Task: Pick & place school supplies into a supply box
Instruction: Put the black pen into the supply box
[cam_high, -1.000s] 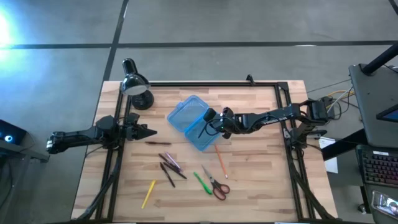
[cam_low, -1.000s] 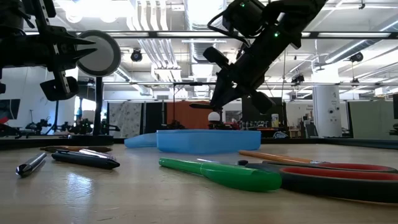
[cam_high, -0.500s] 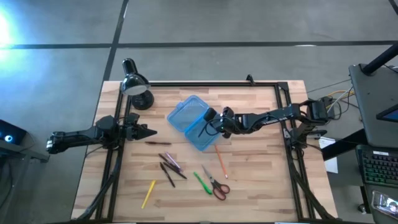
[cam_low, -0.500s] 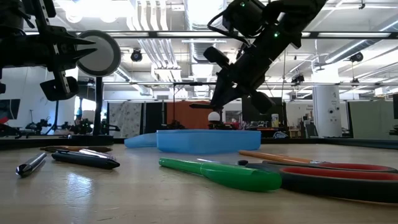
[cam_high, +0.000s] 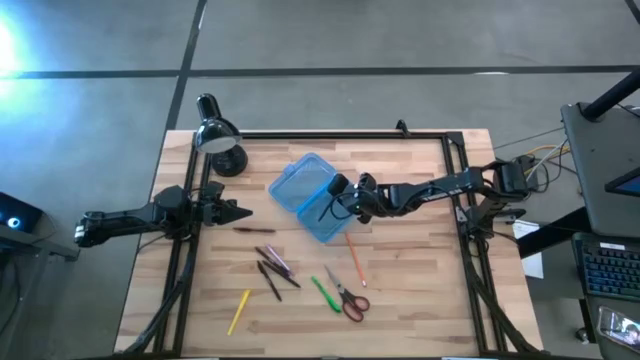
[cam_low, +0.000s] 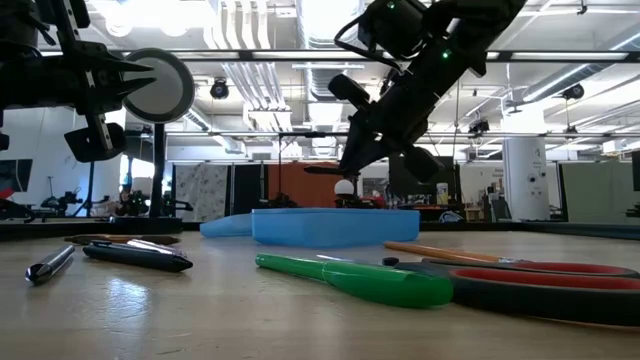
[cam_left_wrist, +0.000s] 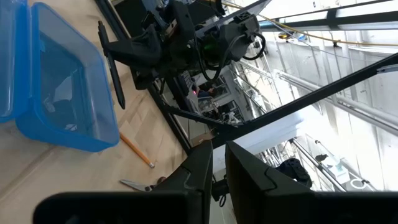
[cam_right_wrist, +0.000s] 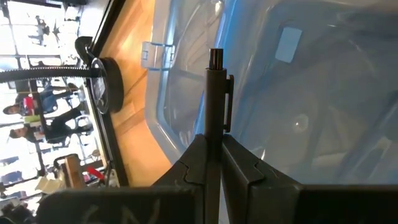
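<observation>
Pen (cam_right_wrist: 213, 93) in the right gripper (cam_high: 340, 200) hangs over the blue supply box (cam_high: 306, 195) at the centre of the high view, pinched between closed jaws with its long axis lying nearly level above the open tray. I judge the release turns on that: the box lies directly under the jaws, so the pen needs only lowering and laying along the tray's length. Remaining supplies, including the scissors (cam_high: 349, 300), green pen (cam_high: 324, 293) and yellow pencil (cam_high: 239, 311), lie on the surface in the lower middle. The left gripper (cam_high: 232, 212) waits at mid-left, jaws nearly closed on nothing, nearer those loose items.
</observation>
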